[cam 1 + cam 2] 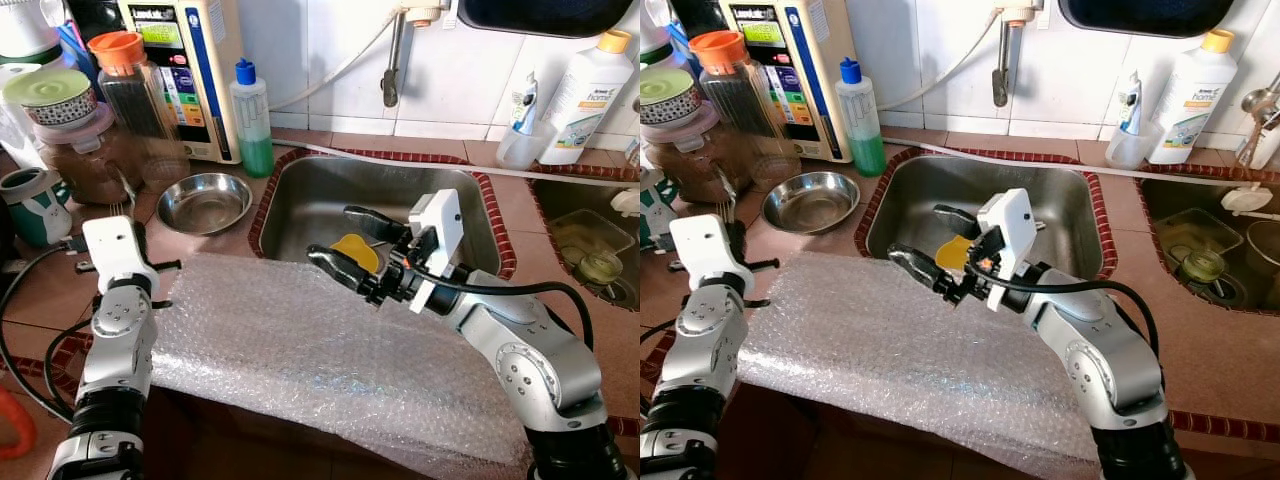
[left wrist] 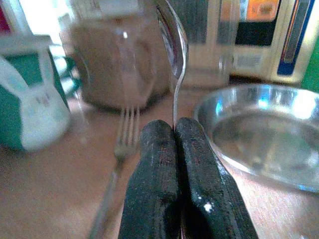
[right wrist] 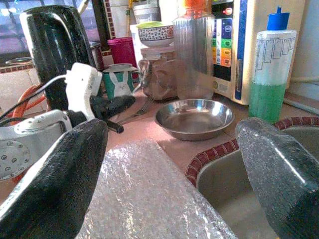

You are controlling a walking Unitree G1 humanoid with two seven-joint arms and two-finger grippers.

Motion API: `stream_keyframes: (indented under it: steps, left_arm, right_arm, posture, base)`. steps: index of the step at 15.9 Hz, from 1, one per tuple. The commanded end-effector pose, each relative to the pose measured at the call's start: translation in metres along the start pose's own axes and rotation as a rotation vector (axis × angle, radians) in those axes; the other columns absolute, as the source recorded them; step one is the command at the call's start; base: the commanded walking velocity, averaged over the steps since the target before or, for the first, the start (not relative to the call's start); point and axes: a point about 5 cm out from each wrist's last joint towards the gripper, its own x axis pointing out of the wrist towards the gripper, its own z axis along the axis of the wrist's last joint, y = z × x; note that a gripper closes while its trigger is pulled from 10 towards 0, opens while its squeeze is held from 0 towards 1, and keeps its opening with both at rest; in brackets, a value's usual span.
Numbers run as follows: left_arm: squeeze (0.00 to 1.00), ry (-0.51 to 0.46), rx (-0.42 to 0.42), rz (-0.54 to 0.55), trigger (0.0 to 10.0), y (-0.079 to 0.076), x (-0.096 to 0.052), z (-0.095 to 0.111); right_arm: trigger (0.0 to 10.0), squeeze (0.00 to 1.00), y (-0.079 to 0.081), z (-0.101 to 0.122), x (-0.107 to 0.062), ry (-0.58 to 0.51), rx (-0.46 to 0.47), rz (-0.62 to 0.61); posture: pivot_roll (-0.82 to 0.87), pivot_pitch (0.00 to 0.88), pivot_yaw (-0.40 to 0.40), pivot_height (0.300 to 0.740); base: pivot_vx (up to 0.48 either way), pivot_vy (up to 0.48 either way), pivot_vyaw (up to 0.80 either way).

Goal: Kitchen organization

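Left gripper (image 2: 174, 134), at frame left, pinches a spoon (image 2: 174, 55) upright, steel bowl (image 1: 204, 201) just beyond. Right gripper (image 1: 345, 240) gapes empty over the sink (image 1: 310, 190).

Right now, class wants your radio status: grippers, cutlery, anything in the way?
Left gripper shut on spoon, beside steel bowl. Right gripper open over sink. Fork on counter; bubble wrap covers the front edge.

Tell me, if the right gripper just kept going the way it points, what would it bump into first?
Probably the steel bowl, straight ahead between the right gripper's open fingers, past the bubble wrap; depth is hard to judge.
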Motion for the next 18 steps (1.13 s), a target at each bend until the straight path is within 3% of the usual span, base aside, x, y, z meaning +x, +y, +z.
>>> stream_keyframes:
  steps: [1,2,4,9,10,11,13,18]
  left_arm:
    - [0.0,-0.13,0.074,-0.011,0.0,0.002,0.001,0.02]
    - [0.0,-0.227,0.131,-0.066,0.0,-0.005,0.0,0.033]
    - [0.0,-0.362,0.227,-0.25,0.0,-0.034,-0.009,0.048]
    - [0.0,-0.461,0.284,-0.511,0.0,-0.08,-0.028,0.051]
    - [0.0,-0.488,0.311,-0.572,0.0,-0.089,-0.033,0.051]
    - [0.0,-0.505,0.407,-0.616,0.0,-0.096,-0.036,0.048]
    - [0.0,-0.579,0.576,-0.677,0.0,-0.105,-0.043,0.045]
    - [0.0,-0.694,0.609,-0.732,0.0,-0.129,-0.055,0.05]
  right_arm:
    - [10.0,0.0,-0.001,0.004,0.003,-0.013,-0.021,0.001]
    - [10.0,0.0,-0.003,0.005,0.003,-0.024,-0.022,-0.017]
    - [10.0,0.0,-0.016,0.013,0.007,-0.095,-0.02,-0.142]
    - [10.0,0.0,-0.033,0.031,0.013,-0.23,0.067,-0.311]
    - [10.0,0.0,-0.034,0.034,0.014,-0.262,0.107,-0.319]
    - [10.0,0.0,-0.034,0.037,0.017,-0.283,0.143,-0.325]
    - [10.0,0.0,-0.03,0.04,0.023,-0.296,0.171,-0.315]
    - [10.0,0.0,-0.031,0.03,0.045,-0.228,0.314,-0.39]
  posture:
    - [0.03,0.024,0.073,0.74]
    - [0.03,0.024,0.073,0.74]
    - [0.04,0.024,0.074,0.74]
    - [0.03,0.023,0.083,0.74]
    - [0.03,0.022,0.087,0.74]
    - [0.03,0.021,0.088,0.74]
    - [0.03,0.021,0.091,0.74]
    - [0.03,0.023,0.09,0.74]
  base:
    - [0.0,0.0,0.0]
    - [0.0,0.0,0.0]
    - [0.0,0.0,0.0]
    - [0.0,0.0,0.0]
    - [0.0,0.0,0.0]
    - [0.0,0.0,0.0]
    - [0.0,0.0,0.0]
    - [0.0,0.0,0.0]
